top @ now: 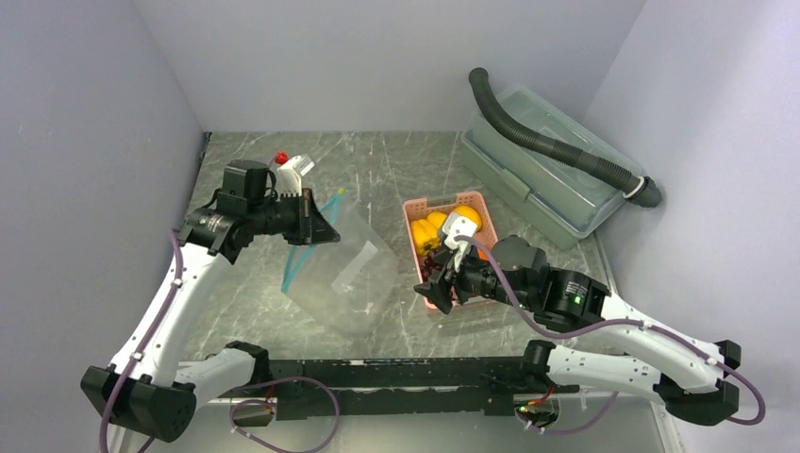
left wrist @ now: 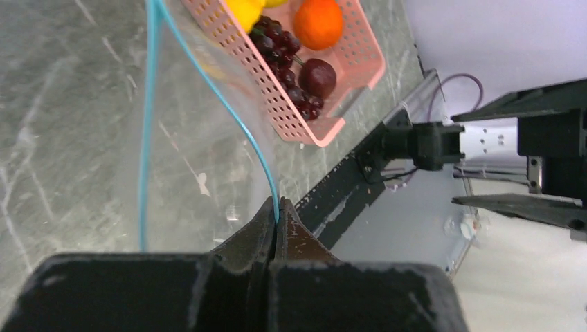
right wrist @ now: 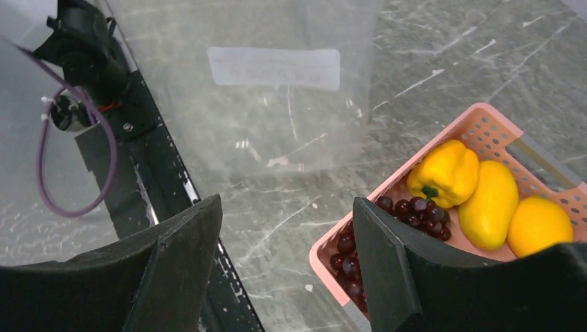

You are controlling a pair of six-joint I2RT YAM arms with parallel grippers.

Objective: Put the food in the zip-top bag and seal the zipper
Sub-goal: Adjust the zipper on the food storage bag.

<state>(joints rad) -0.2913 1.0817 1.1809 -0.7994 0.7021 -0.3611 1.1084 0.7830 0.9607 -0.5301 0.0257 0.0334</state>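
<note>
1. The table [top: 377, 170] was viewed from above and behind the left arm [top: 160, 311] and right arm [top: 641, 330], facing the far wall [top: 396, 57], from well back.
2. The left wrist view was taken close along the left gripper [left wrist: 278, 220], facing right toward the pink basket [left wrist: 284, 111] and the table's near edge.
3. The right wrist view was aimed down past the right gripper [right wrist: 285, 207], close over the tabletop.
4. The pink basket and the zip-top bag [right wrist: 277, 104] were shared by all three views.
</note>
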